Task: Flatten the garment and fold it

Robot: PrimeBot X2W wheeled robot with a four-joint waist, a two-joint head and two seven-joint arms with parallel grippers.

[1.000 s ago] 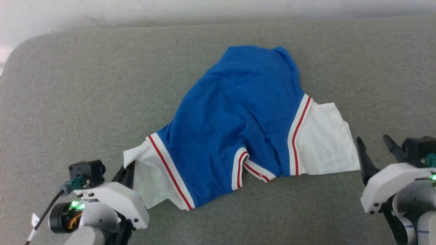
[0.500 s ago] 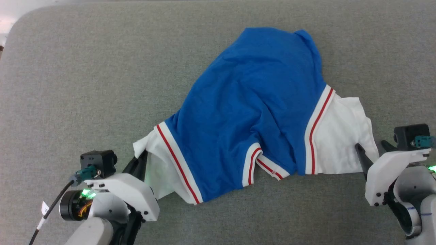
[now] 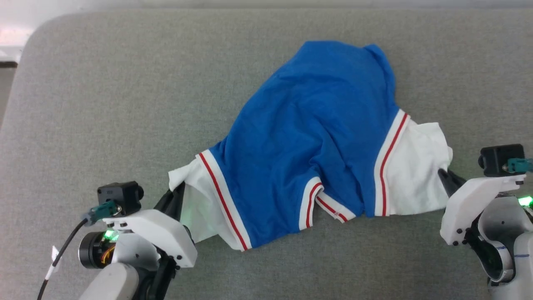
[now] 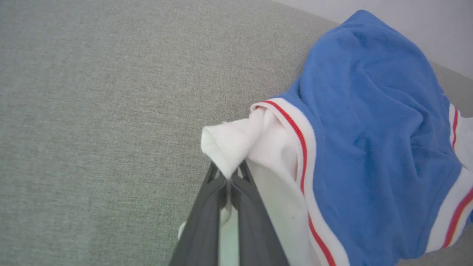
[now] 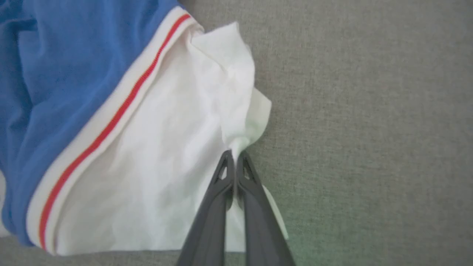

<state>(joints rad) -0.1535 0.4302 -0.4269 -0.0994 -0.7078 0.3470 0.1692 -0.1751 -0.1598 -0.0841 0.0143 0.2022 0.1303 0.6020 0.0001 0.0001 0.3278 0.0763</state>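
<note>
The shirt (image 3: 308, 137) lies crumpled across the middle of the head view on the grey surface (image 3: 104, 104). Its blue body is humped and wrinkled toward the upper right, and a white sleeve reaches toward each lower corner.

My left gripper (image 4: 229, 177) is pressed together on the outer corner of the left sleeve (image 4: 273, 159). In the left wrist view the white cloth bunches into a small fold just above my fingertips, and a strip of it shows between my fingers lower down. In the head view this gripper sits at the lower left, its fingers tucked against the sleeve's edge.

My right gripper (image 5: 235, 155) is pinched on the outer edge of the right sleeve (image 5: 159, 147). At the centre of the right wrist view the cloth gathers to a puckered point at my fingertips, with creases running upward from it.

A red-and-white stripe (image 3: 387, 158) runs diagonally between that sleeve and the blue body. A folded bit of striped trim (image 3: 329, 206) lies at the lower middle of the head view.
</note>
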